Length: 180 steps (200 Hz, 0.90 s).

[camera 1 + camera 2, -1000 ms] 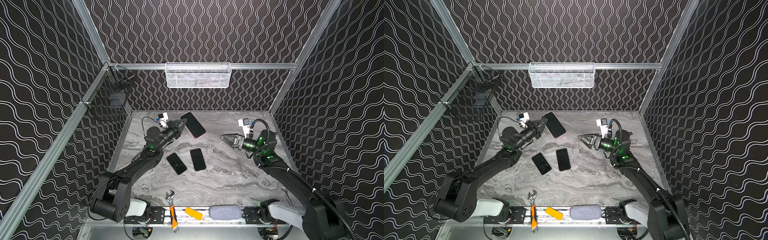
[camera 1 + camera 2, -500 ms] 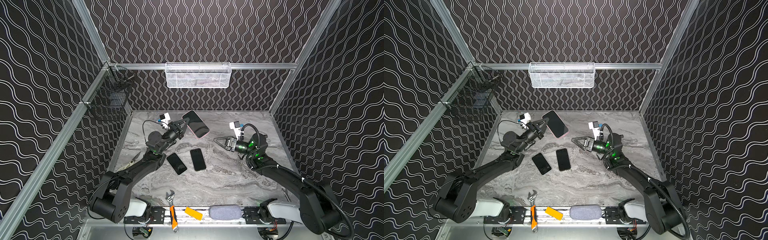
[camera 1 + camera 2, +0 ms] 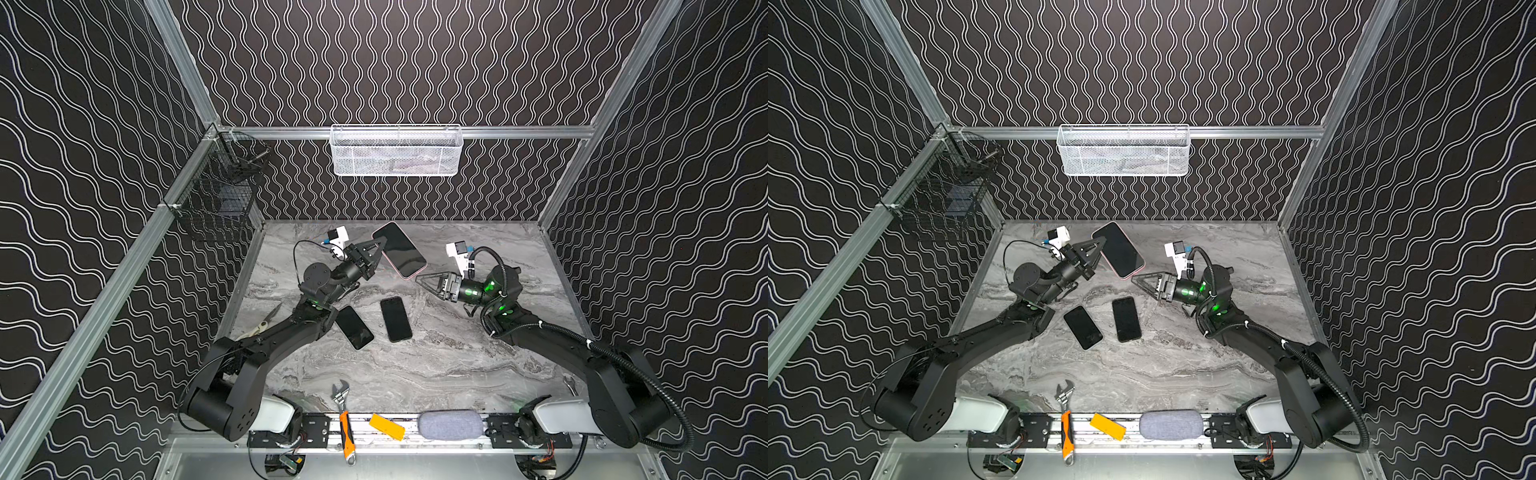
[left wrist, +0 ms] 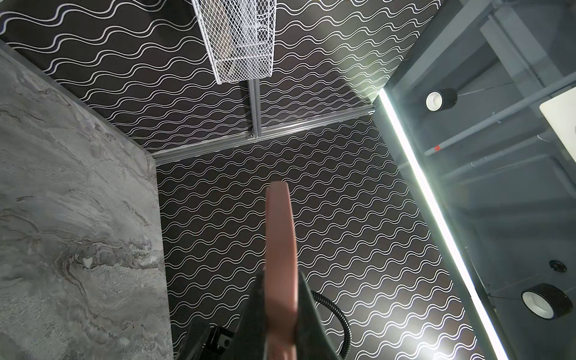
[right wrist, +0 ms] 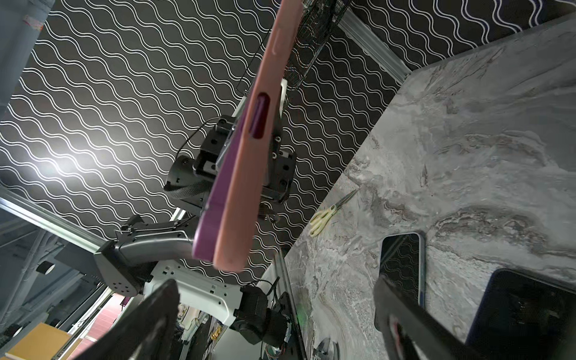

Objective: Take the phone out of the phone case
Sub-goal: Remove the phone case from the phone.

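3 phones point(image 3: 400, 249) point(image 3: 354, 327) point(image 3: 396, 319), 2 baskets point(image 3: 396, 151) point(image 3: 216, 199) — 1 wrench point(image 3: 344, 411), 1 pr scissors point(image 3: 266, 322)

I work inside a robot lab cell, black wavy-patterned walls point(image 3: 395, 62) on every side, aluminium framing point(image 3: 519, 132) across the upper middle, white mesh basket point(image 3: 397, 151) hung there, grey marbled tabletop point(image 3: 436, 365) below.

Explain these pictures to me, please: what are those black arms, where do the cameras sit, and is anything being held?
Two robot arms stand at a marble table, and each ends in a pincer. Two pictures look down from overhead, side by side. The other two come from small cameras on the arms' wrists. The left pincer is shut on a phone in a pink case, held off the table. The right pincer is open and empty, pointing toward it. On the table lie two bare phones and scissors. A wrench lies at the front edge.
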Motion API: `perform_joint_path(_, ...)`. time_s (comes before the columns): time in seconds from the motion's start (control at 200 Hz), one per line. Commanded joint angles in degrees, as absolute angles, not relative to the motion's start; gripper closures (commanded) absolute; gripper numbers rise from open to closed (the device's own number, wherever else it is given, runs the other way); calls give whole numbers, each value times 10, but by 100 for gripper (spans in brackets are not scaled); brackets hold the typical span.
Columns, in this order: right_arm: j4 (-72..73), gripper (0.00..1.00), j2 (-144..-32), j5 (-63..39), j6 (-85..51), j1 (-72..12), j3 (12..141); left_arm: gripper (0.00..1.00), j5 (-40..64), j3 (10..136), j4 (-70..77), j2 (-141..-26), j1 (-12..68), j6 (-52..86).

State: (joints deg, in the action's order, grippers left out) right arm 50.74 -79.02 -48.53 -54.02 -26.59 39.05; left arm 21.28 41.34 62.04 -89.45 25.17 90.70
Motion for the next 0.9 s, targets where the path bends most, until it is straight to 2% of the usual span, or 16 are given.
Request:
perform_joint_path(0.0, 538, 2, -794, -479, -544, -267, 392, 100, 208, 425, 669, -898, 257, 921)
perform_joint_path(0.616, 562, 2, -816, -476, -555, -263, 389, 100, 206, 426, 686, -907, 280, 936)
perform_joint_path(0.786, 590, 5, -821, -476, -576, -255, 388, 100, 205, 424, 697, -911, 283, 939)
perform_joint_path(0.896, 623, 10, -827, -480, -600, -253, 385, 100, 201, 419, 724, -922, 283, 949)
